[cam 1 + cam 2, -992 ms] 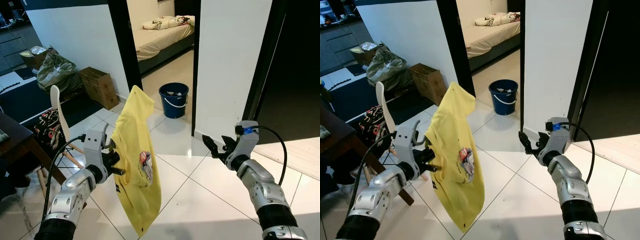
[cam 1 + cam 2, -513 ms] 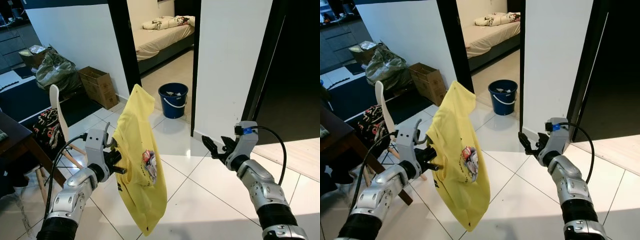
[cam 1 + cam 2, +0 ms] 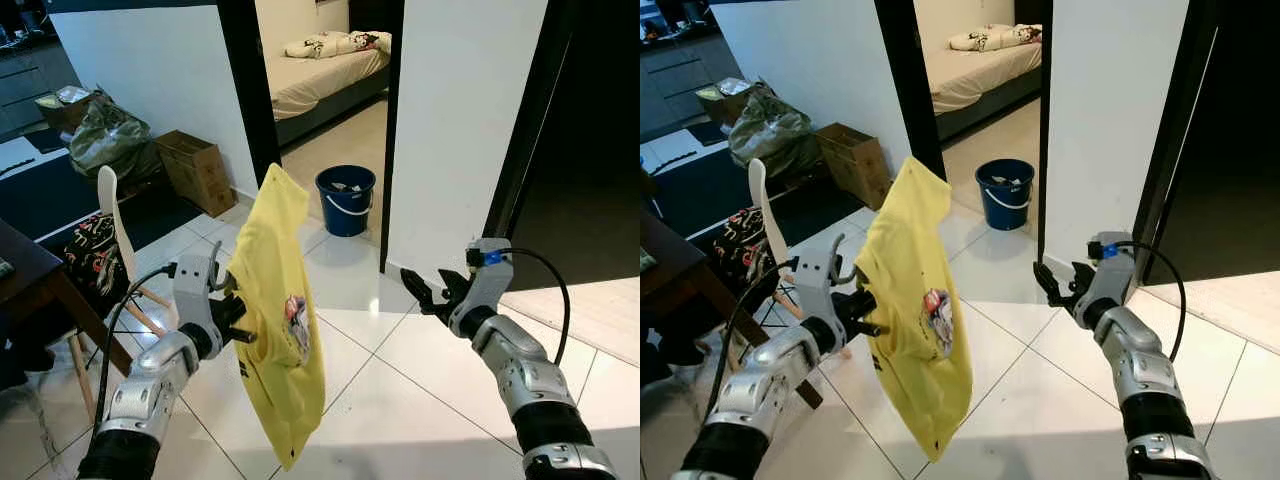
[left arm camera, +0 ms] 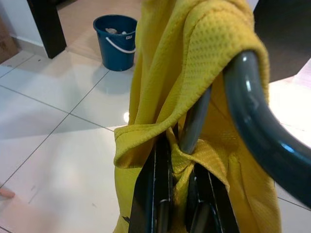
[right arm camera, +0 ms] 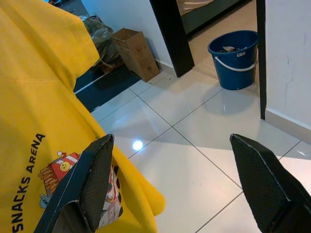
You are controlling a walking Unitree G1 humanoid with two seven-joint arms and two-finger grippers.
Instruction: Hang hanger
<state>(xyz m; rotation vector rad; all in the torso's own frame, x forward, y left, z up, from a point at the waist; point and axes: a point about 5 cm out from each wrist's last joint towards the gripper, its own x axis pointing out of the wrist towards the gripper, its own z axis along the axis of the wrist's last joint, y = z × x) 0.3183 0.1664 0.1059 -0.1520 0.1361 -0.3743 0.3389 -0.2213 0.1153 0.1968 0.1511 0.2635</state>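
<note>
Yellow T-shirt (image 3: 283,320) drapes over a grey hanger (image 4: 252,121), which the left end effector (image 3: 238,322) clamps tight, holding it above the tiled floor (image 3: 400,400). Right end effector (image 3: 425,292) hovers nearby, spread wide and empty, toward a blue bucket (image 3: 346,198).

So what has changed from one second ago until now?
Little: the yellow shirt swung slightly on its hanger, its hem shifting sideways and back. The left gripper stays shut on the hanger; the right gripper stays open, holding nothing. The blue bucket has not moved.
</note>
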